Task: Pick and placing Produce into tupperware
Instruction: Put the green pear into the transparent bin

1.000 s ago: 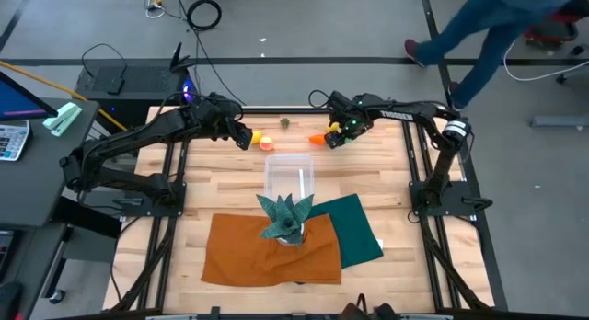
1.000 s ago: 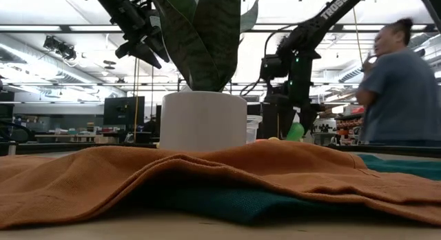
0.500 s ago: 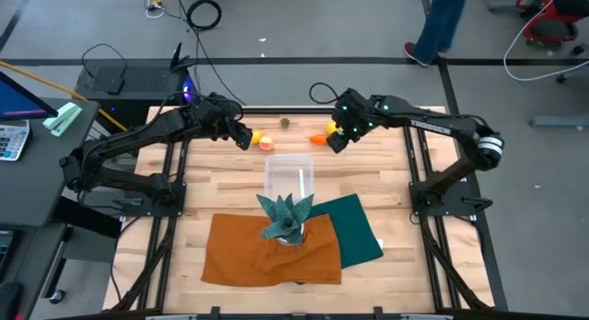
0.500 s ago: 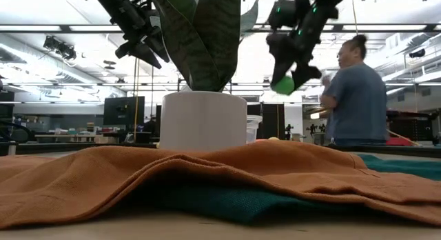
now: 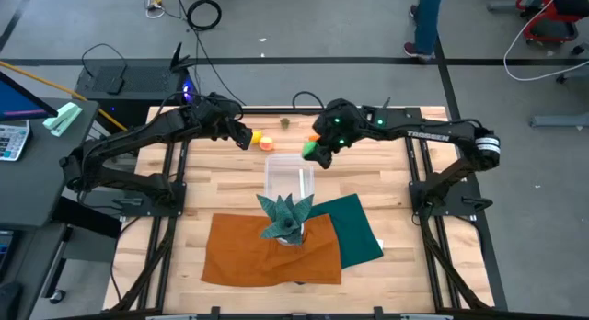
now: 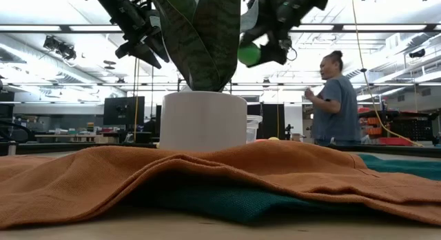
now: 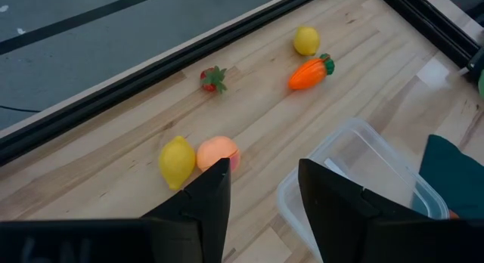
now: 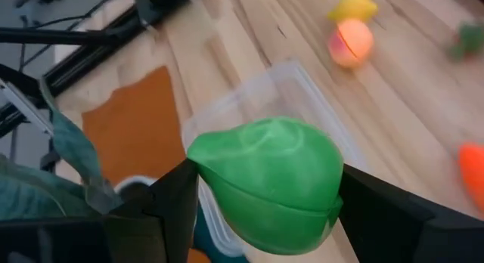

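Note:
My right gripper [image 5: 320, 153] hovers over the far right corner of the clear plastic container [image 5: 288, 177], shut on a green toy fruit [image 8: 266, 184] that also shows raised high in the low view [image 6: 249, 54]. My left gripper [image 7: 265, 195] is open and hangs above the table's far left part, near a yellow lemon [image 7: 177, 162] and a peach-coloured fruit [image 7: 219, 153]. A strawberry [image 7: 213, 78], an orange carrot [image 7: 310, 72] and a small yellow fruit [image 7: 306, 41] lie on the wood near the far edge. My right gripper pinches the green toy fruit by its two broad sides [image 8: 212, 168] between its two fingers [image 8: 172, 206]. The fruit is lifted clear and hangs in the air above the container's rim [image 8: 302, 74].
A teal spiky plant in a white pot [image 5: 285, 219] stands just near of the container, on an orange cloth [image 5: 267, 251] that overlaps a teal cloth [image 5: 354, 228]. A person [image 6: 337, 98] stands in the room beyond the table. Bare wood lies to the left and right of the container.
My right gripper has risen from table height near the far right and travelled toward the table's left and slightly nearer, carrying the green fruit until it is over the container. A person has walked across the room behind the table.

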Available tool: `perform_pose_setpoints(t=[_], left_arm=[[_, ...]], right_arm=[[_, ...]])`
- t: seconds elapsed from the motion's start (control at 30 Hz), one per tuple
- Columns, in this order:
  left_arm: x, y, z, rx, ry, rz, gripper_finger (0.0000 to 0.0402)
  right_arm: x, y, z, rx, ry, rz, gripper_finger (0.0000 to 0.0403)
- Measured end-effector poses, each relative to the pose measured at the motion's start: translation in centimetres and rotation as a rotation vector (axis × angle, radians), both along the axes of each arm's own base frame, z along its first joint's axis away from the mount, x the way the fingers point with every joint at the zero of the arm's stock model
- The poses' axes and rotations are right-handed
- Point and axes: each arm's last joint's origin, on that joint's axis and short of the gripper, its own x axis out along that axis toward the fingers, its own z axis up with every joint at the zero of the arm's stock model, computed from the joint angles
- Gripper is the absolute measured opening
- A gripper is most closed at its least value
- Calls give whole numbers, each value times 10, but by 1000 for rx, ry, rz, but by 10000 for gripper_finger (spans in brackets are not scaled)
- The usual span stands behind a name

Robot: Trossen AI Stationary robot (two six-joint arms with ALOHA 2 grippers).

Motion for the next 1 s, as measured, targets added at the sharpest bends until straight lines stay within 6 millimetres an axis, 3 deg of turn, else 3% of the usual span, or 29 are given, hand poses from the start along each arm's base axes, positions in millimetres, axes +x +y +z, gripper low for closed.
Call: perform_pose_setpoints(t=[0.23,0.4,0.7,1.0], left_arm=[[-3,-2,-4,-22,46,-1,165],[-11,-5,-11,-62,160,-18,165],[-23,-12,-21,-122,340,-57,165],[-24,-12,-21,-119,355,-70,165]], right_arm=[[33,-12,20,-83,-32,102,234],[49,-18,19,-114,47,164,234],[64,-23,-11,-77,201,208,234],[77,-26,-40,-59,270,234,234]])
